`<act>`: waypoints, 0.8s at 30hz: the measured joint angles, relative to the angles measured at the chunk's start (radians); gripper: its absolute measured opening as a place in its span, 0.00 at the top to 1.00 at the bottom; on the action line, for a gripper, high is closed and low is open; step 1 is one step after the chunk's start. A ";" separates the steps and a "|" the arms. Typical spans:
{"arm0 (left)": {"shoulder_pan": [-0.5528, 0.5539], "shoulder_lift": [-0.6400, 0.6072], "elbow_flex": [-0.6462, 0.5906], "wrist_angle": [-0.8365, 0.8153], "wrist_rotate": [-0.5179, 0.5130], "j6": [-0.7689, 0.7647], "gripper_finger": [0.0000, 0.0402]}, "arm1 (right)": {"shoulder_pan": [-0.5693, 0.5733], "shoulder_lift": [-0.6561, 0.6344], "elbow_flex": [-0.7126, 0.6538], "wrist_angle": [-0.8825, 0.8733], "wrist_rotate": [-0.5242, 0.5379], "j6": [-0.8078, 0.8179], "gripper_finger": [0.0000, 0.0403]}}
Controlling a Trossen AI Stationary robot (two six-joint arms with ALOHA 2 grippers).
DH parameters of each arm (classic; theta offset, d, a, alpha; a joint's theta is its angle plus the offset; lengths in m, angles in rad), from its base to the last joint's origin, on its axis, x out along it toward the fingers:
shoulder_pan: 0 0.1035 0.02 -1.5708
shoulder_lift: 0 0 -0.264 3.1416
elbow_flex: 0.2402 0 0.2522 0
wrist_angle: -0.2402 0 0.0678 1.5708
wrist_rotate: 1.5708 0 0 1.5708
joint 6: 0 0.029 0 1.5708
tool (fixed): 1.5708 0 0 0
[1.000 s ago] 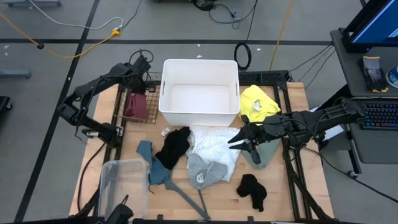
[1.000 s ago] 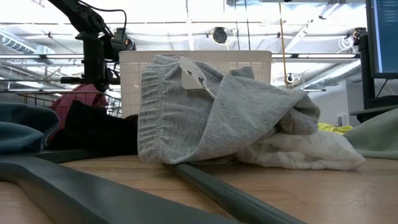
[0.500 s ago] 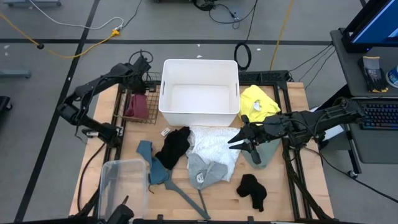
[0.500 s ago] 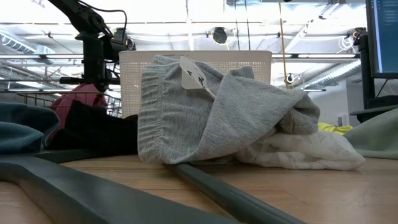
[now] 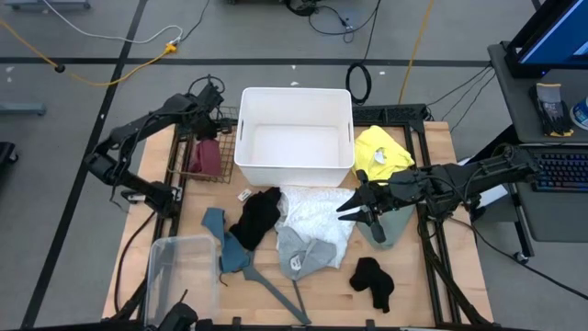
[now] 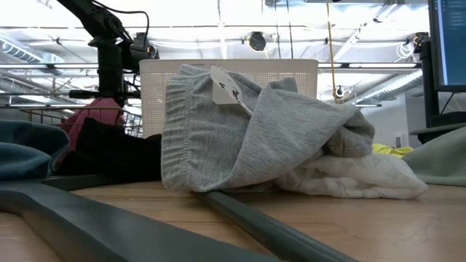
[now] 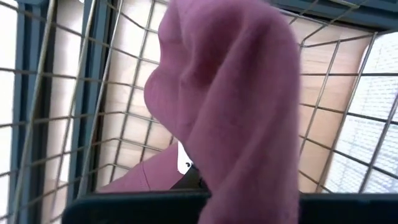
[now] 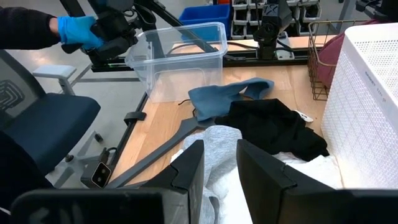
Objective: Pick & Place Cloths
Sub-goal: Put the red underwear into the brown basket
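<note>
Near the table's front edge lie a black cloth (image 5: 372,280) and a light grey cloth (image 5: 301,250). The right gripper (image 5: 361,210) hovers mid-table — jaws slightly apart, empty. At the far left, the left gripper (image 5: 208,124) — jaws clamped on the maroon cloth (image 5: 204,158) — holds it in the wire basket (image 5: 180,152).
</note>
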 joint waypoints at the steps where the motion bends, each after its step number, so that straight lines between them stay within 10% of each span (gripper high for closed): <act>1: 0.000 0.000 0.000 0.000 0.003 -0.009 1.00 | 0.000 0.000 0.000 0.000 0.000 0.000 0.79; 24: -0.026 -0.001 -0.005 -0.003 0.046 -0.203 1.00 | 0.000 0.000 0.000 -0.008 -0.008 0.000 0.79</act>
